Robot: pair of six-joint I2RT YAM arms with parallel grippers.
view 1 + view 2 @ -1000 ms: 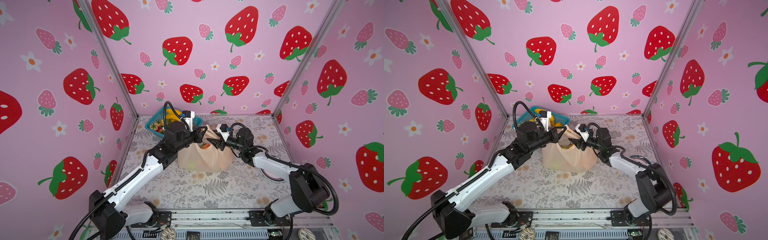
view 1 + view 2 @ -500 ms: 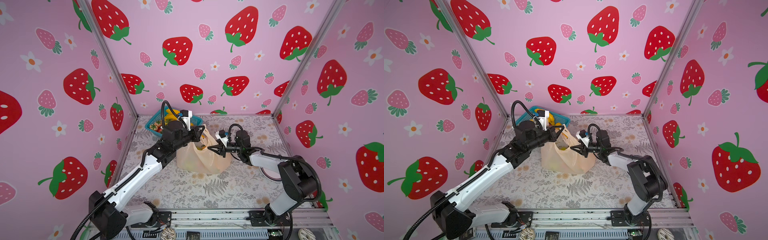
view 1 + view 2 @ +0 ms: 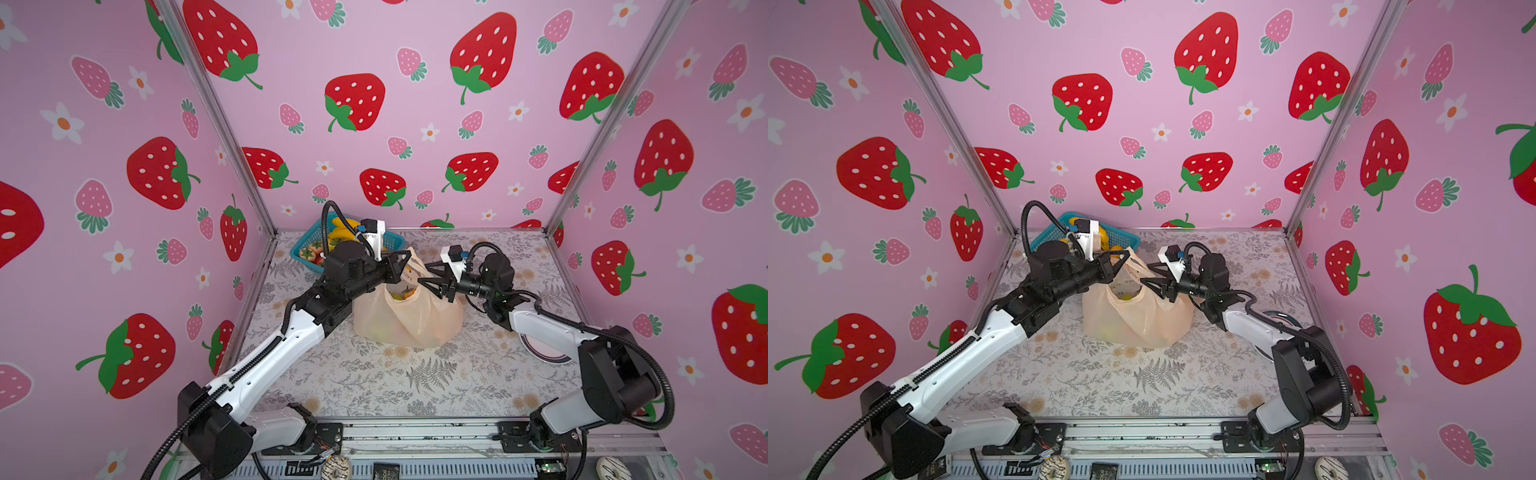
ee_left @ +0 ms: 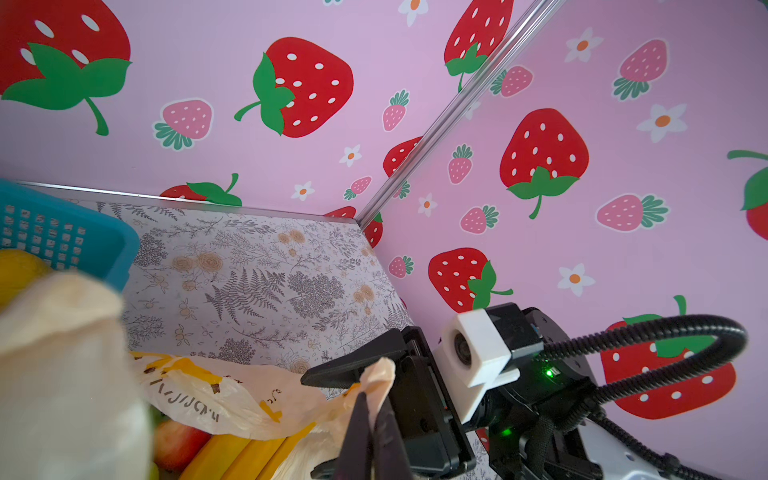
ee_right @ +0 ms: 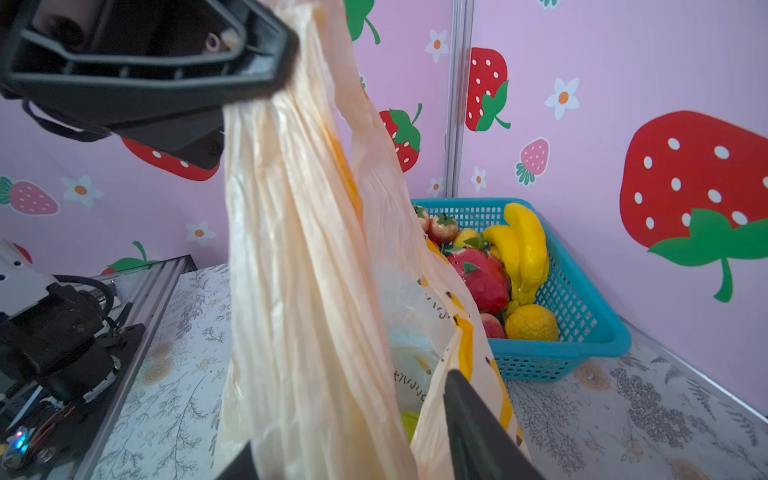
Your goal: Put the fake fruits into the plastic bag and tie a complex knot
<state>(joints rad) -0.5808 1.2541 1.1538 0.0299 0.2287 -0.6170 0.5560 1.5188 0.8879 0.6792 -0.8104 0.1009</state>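
The peach plastic bag [image 3: 409, 316] [image 3: 1138, 320] stands mid-table with its mouth up. Yellow bananas [image 4: 232, 453] and a reddish fruit [image 4: 178, 442] lie inside it. My left gripper [image 3: 401, 266] [image 4: 374, 415] is shut on one bag handle [image 5: 299, 249] and holds it stretched upward. My right gripper [image 3: 432, 278] [image 5: 357, 453] is open, one finger on each side of that stretched handle, just above the bag's mouth. More fake fruits, bananas [image 5: 523, 249] and a dragon fruit [image 5: 482, 278], lie in the teal basket [image 5: 582, 345]. The knot is out of view.
The teal basket [image 3: 307, 249] [image 3: 1125, 239] stands in the back left corner, right behind the bag. A round pink plate [image 3: 540, 353] lies on the table under my right arm. Pink walls close in the back and both sides.
My right gripper's jaws narrowed slightly around the stretched handle. The left gripper stays shut on the handle, and the bag has shifted slightly.
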